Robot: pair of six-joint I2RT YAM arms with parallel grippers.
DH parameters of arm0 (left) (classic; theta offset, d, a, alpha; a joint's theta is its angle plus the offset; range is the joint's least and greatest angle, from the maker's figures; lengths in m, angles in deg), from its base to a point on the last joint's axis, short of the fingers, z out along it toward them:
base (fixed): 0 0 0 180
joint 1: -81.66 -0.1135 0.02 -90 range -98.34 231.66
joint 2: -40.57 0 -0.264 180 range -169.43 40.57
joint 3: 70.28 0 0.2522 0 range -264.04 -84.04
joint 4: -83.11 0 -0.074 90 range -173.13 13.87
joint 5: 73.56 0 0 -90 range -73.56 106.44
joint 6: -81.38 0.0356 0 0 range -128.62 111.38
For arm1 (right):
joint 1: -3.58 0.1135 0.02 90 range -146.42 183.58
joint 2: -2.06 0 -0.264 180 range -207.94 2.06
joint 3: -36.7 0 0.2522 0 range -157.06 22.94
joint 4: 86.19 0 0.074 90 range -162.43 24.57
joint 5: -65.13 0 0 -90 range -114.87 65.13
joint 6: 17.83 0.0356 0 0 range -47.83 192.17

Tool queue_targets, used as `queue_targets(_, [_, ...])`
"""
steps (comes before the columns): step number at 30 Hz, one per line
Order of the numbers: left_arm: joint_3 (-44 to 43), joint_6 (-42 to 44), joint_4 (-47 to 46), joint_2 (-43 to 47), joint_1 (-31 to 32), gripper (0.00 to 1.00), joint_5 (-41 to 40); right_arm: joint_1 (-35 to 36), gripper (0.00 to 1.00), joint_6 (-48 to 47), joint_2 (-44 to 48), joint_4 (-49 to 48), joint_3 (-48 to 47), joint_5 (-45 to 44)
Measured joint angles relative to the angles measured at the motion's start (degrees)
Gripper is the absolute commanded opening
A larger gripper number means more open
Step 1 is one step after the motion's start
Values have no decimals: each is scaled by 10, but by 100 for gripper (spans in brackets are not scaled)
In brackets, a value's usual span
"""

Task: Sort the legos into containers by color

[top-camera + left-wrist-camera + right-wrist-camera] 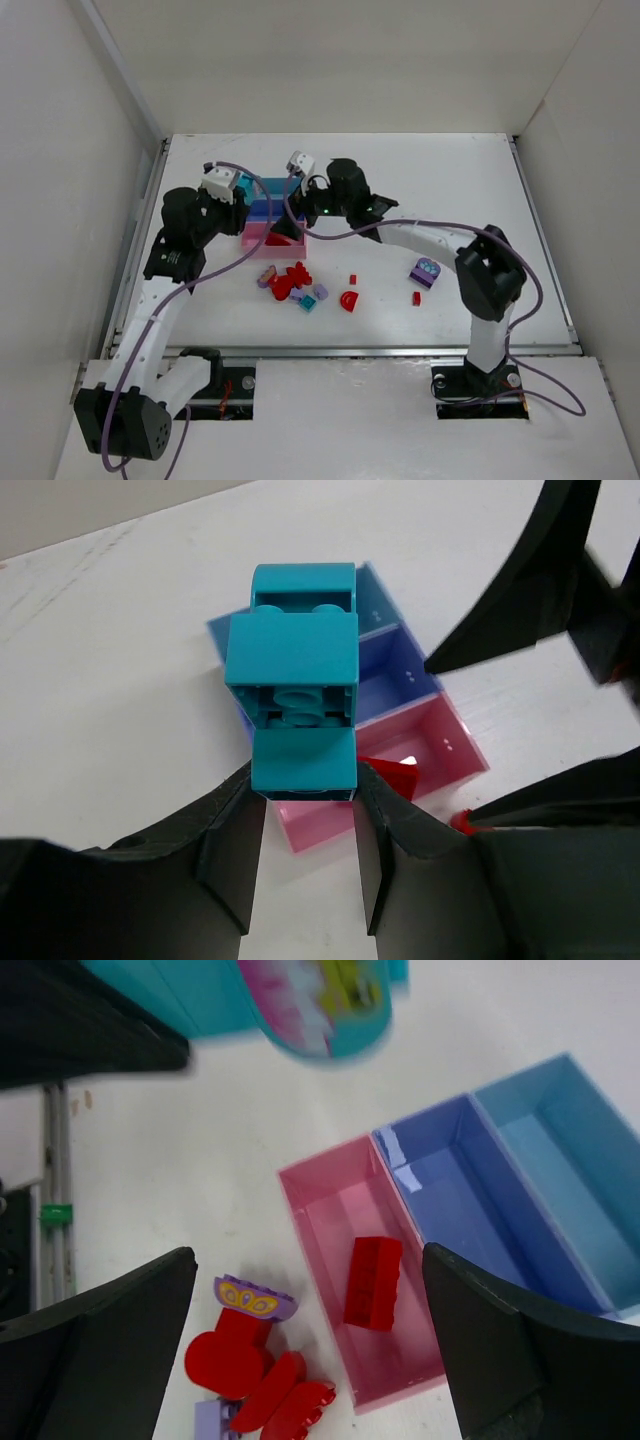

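A teal brick (292, 695) is clamped by the left gripper (305, 805) above the trays (395, 670). The right gripper (308, 1260) is spread wide over the pink tray (322, 1188), where a red brick (373, 1282) lies.

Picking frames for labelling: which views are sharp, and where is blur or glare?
Top external: evenly lit, sharp, soft shadows only. Left wrist: the teal brick is crisp. Right wrist: what looks like that brick is blurred at the top edge; a white glint sits on the purple tray wall; the red brick in the pink tray is sharp.
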State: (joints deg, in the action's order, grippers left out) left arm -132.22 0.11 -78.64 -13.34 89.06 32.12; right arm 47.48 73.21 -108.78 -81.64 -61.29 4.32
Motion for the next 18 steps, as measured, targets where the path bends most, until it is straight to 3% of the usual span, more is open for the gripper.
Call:
queue_targets(5, [-29, 72, 16, -43, 0, 0, 132, -37, 100, -35, 117, 7, 45, 37])
queue_targets(9, [-97, 168, 62, -103, 0, 0, 266, -64, 100, -119, 180, 49, 45, 52])
queue_targets(13, [-224, 323, 169, -192, 13, 0, 359, -63, 100, -200, 196, 118, 45, 64])
queue_targets(18, [-322, 519, 319, -269, 33, 0, 406, -64, 100, -268, 175, 205, 16, 70])
